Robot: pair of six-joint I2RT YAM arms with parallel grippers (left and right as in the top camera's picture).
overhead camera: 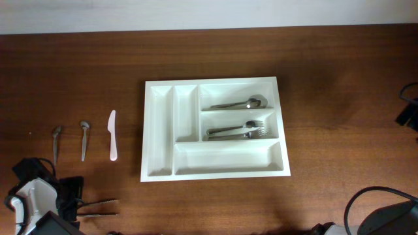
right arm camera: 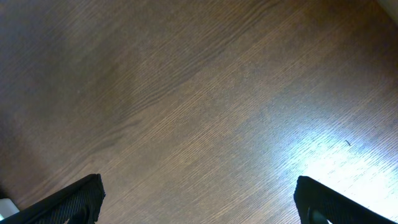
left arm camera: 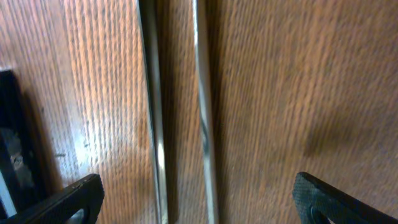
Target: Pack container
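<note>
— While the left gripper (left arm camera: 196,190) stands wide open, what lies between its fingers (left arm camera: 74,199)?
— Two thin metal handles (left arm camera: 153,124), side by side on the table (left arm camera: 280,93), neither finger touching them.
— And the right gripper (right arm camera: 198,190)?
— Spread wide too, over the table, holding nothing.
— Where's the container (overhead camera: 159,130)?
— Middle of the overhead frame, spoons (overhead camera: 238,103) in its top wide compartment, forks (overhead camera: 238,131) in the one below. Left of it lie loose spoons (overhead camera: 84,134) and a white knife (overhead camera: 112,135).
</note>
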